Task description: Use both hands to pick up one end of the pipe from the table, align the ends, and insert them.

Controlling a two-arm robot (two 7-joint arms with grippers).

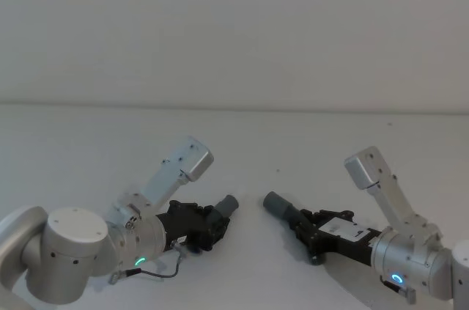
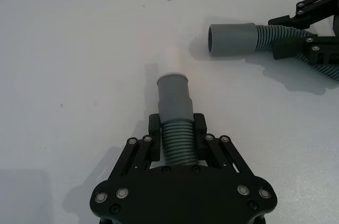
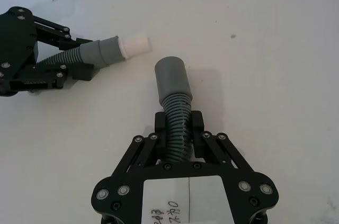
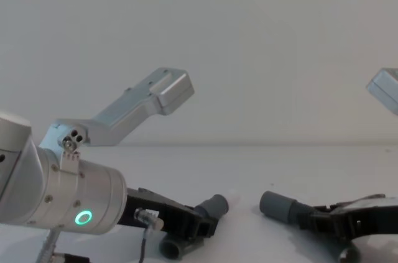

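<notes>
My left gripper [image 1: 214, 223] [image 2: 177, 126] is shut on the ribbed part of one dark grey pipe piece [image 2: 177, 142]. That piece's grey cuff [image 1: 229, 205] carries a white spigot [image 3: 133, 45] at its tip. My right gripper [image 1: 303, 224] [image 3: 179, 123] is shut on the ribbed part of the other piece [image 3: 179, 128], whose open grey cuff [image 1: 278, 204] [image 2: 231, 38] points toward the left one. The two ends sit low over the white table [image 1: 242, 141], roughly a cuff's length apart, angled toward each other and not in line.
The white table stretches wide behind both arms to a plain wall [image 1: 234, 24]. A thin cable [image 1: 157, 273] hangs beside the left wrist. Each arm's elbow link [image 1: 183, 163] [image 1: 377, 174] rises above the surface.
</notes>
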